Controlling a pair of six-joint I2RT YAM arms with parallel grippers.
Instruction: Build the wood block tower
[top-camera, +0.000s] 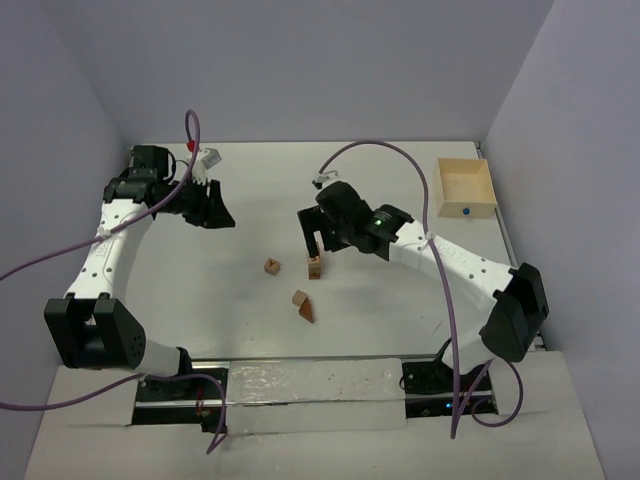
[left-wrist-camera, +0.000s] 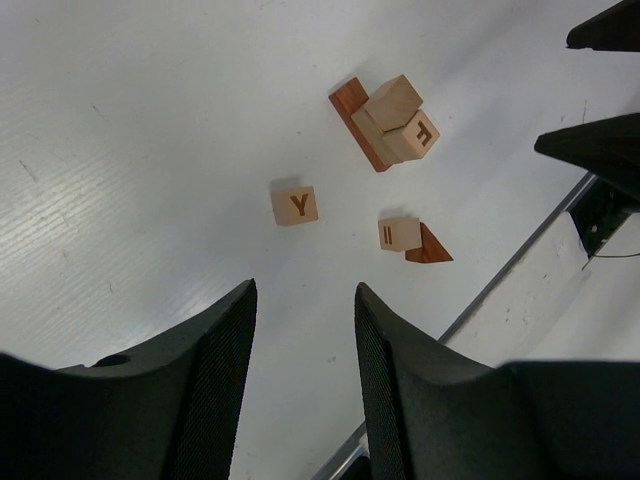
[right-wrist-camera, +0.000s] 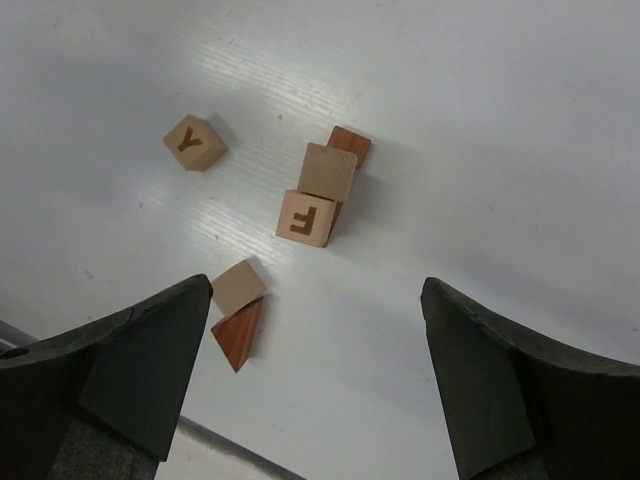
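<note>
1. The left hand (top-camera: 218, 215) hangs over the far left of the white tabletop (top-camera: 240, 335). Its two black fingers (left-wrist-camera: 215, 380) are spread apart and there is nothing between them. It is well apart from all the blocks.
2. The tan wooden cube with a dark Y (top-camera: 271, 266) sits by itself near the middle of the tabletop, with the Y facing up.
3. A bit nearer and to the right is the tan wooden cube with two dark lines (left-wrist-camera: 399, 234). The reddish-brown wooden wedge (left-wrist-camera: 428, 245) lies right against it.
4. To the right of the Y cube is a little clump of three blocks, all touching. They are the tan wooden cube with a dark F (right-wrist-camera: 306, 218), the plain tan wooden block (right-wrist-camera: 327, 172) and the reddish-brown wooden bar (right-wrist-camera: 350, 145). The bar runs along one side of the two tan blocks. I cannot tell if any block sits on top of another.
5. The right hand (top-camera: 318, 245) hangs high over this clump. Its fingers (right-wrist-camera: 150, 360) are spread very wide and it holds nothing.
6. The open light-wood square box (top-camera: 466, 188) sits at the far right edge of the tabletop, well apart from the blocks.
</note>
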